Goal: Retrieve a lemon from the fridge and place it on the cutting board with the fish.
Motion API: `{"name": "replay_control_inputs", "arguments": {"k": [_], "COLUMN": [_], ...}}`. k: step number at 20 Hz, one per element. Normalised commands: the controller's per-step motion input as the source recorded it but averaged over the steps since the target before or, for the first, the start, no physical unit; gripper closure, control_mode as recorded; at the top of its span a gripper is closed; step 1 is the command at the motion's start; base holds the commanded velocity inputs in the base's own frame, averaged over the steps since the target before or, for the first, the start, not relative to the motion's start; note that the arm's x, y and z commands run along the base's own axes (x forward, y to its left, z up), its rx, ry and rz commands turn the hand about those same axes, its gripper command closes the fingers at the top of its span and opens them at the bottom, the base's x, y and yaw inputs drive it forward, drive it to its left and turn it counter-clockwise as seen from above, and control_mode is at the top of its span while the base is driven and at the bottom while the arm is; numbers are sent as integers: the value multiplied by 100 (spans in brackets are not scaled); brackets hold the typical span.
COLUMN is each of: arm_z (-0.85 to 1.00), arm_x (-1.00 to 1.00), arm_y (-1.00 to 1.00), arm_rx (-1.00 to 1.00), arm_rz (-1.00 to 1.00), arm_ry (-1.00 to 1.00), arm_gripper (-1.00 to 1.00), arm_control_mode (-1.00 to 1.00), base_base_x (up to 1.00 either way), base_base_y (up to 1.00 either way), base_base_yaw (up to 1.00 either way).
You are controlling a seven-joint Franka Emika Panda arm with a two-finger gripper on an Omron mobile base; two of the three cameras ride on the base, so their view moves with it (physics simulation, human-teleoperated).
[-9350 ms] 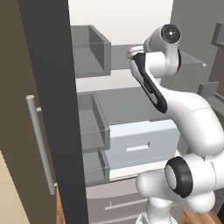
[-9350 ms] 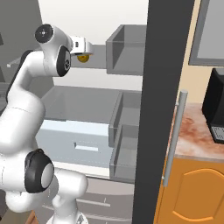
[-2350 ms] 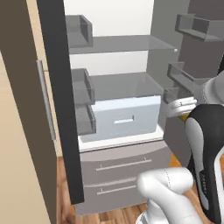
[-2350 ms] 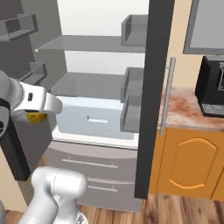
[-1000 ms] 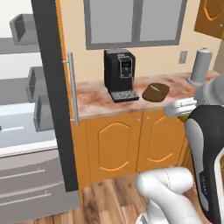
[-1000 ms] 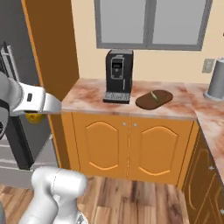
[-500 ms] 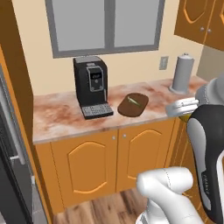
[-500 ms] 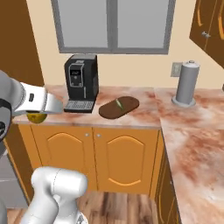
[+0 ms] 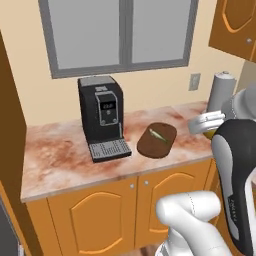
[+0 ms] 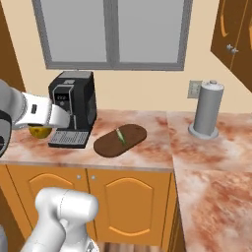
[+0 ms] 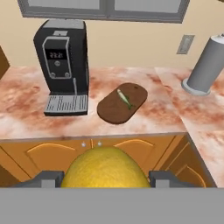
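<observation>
Marbled counter is seen below the window, with the coffee machine standing on it. Beside it lies the board, and the fish is laid on top. Well short of the board, the lemon is held between the gripper's part-open fingers.

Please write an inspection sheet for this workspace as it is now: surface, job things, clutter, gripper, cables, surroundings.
Surface: marbled reddish counter over orange cabinets.
Job's things: cutting board on the counter, fish lying on it; lemon off the board, in the gripper.
Clutter: coffee machine beside the board; grey cylinder standing in the corner.
Grippers: gripper shut on the lemon, in front of the counter.
Cables: nothing seen.
Surroundings: window above the counter, wall outlet.
</observation>
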Motion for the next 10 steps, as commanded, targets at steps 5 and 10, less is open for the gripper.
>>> {"name": "replay_control_inputs", "arguments": {"k": [5, 10], "arm_z": [0, 0], "arm_x": [0, 0], "arm_y": [0, 0], "arm_rx": [0, 0], "arm_rz": [0, 0], "arm_ry": [0, 0], "arm_gripper": [100, 100], "arm_control_mode": [100, 100], "base_base_x": [29, 20], "base_base_y": [-56, -21], "base_base_yaw": [0, 0]}}
